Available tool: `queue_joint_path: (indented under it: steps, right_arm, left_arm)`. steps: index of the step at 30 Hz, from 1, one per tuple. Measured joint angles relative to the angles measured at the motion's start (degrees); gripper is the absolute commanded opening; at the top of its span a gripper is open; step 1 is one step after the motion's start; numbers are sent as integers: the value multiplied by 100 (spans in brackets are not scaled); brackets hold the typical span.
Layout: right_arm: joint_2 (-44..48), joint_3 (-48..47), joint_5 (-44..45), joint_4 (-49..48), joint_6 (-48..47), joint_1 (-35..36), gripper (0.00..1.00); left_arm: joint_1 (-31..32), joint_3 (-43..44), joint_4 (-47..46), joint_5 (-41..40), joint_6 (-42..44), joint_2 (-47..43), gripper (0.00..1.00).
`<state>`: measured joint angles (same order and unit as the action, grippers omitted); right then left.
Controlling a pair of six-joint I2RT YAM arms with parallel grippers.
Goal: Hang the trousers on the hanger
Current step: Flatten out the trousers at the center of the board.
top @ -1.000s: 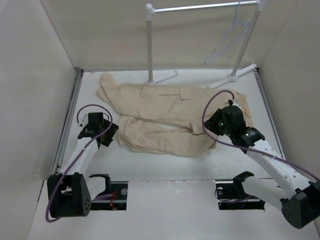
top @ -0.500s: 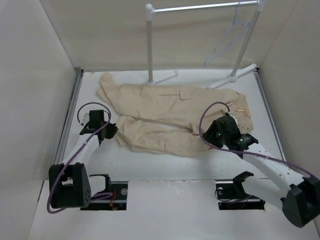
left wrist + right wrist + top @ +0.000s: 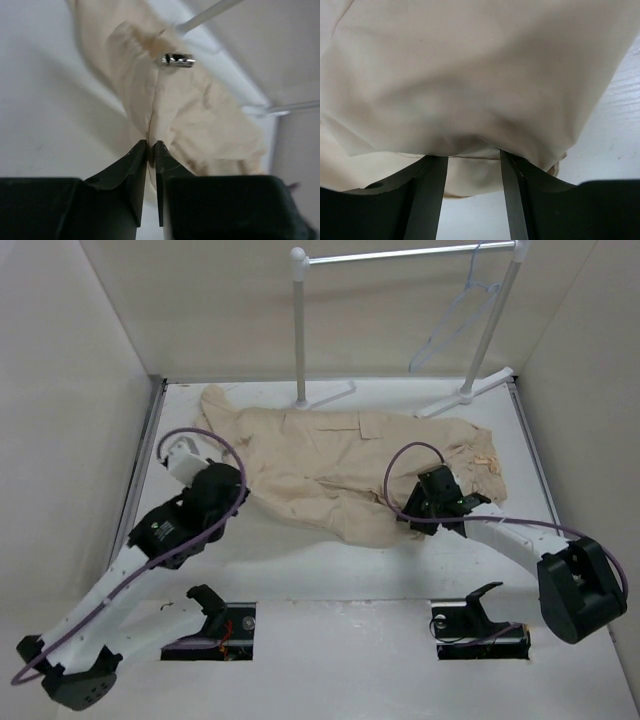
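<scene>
The beige trousers (image 3: 345, 455) lie wrinkled across the middle of the table, waist to the right, one leg folded over towards the other. My left gripper (image 3: 242, 496) is at the left leg end; in the left wrist view the gripper (image 3: 150, 148) is shut on a fold of the trousers (image 3: 200, 115). My right gripper (image 3: 413, 512) sits at the trousers' lower right edge. In the right wrist view the gripper (image 3: 474, 161) has its jaws apart, with the trousers (image 3: 470, 75) draped over the tips. The thin pale hanger (image 3: 458, 318) hangs on the rail at the top right.
The white garment rail stand (image 3: 299, 325) stands at the back, its feet (image 3: 470, 390) on the table just behind the trousers. Beige walls close in the left, right and back. Two black fixtures (image 3: 470, 625) sit at the near edge.
My left arm has lifted, drawing the near trouser leg up against the far one. My right gripper has come down, to the trousers' lower edge.
</scene>
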<state>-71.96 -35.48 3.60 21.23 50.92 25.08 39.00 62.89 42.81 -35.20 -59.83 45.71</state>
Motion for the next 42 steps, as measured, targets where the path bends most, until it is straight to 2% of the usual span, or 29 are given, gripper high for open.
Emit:
queue_joint_path:
  steps: [3,6,11,13,17,19,21,24,29,31,33,34,36,37,39,42]
  right_arm:
    - [-48,0,-74,-37,-33,0,52]
    - [42,2,-164,-22,-116,-37,53]
    - [507,4,-247,61,-280,-186,58]
    - [704,4,-258,114,-345,-216,56]
    - [881,4,-275,195,-522,-221,30]
    - [894,4,-299,249,-579,-221,26]
    - [894,2,-328,280,-603,-221,28]
    - [894,-13,-374,291,-623,-219,40]
    - [894,-28,-426,286,-654,-216,50]
    - [894,-28,-448,284,-651,-214,52]
    - [894,-28,-470,282,-649,-205,53]
    - [894,-28,-476,280,-640,-188,53]
    - [905,-28,-494,280,-627,-155,53]
    - [925,-28,-498,282,-612,-140,54]
    - [981,-26,-511,280,-605,-138,55]
    - [1088,-22,-511,280,-592,-138,57]
  left_arm:
    - [400,-811,1034,-332,-590,358,10]
    - [98,-1320,1781,-404,-1189,474,13]
    - [-1150,-1541,2555,-632,-1622,-175,42]
    - [-1357,-1541,2535,-708,-1602,-354,43]
    - [-1130,-1633,1805,-400,-1239,13,42]
    - [-833,-1725,1252,-90,-931,472,44]
    - [-579,-1749,903,155,-625,1032,48]
    - [-455,-1749,719,358,-337,1665,53]
    - [-520,-1749,586,343,-72,2026,54]
    - [-636,-1749,413,341,28,2197,52]
    - [-807,-1766,138,341,125,2441,43]
    - [-896,-1803,-33,345,166,2549,37]
    - [-1071,-1915,-317,369,236,2684,17]
    - [-1174,-1982,-426,391,271,2710,10]
    - [-1432,-2096,-553,420,323,2667,4]
    - [-1943,-2286,-638,461,345,2199,0]
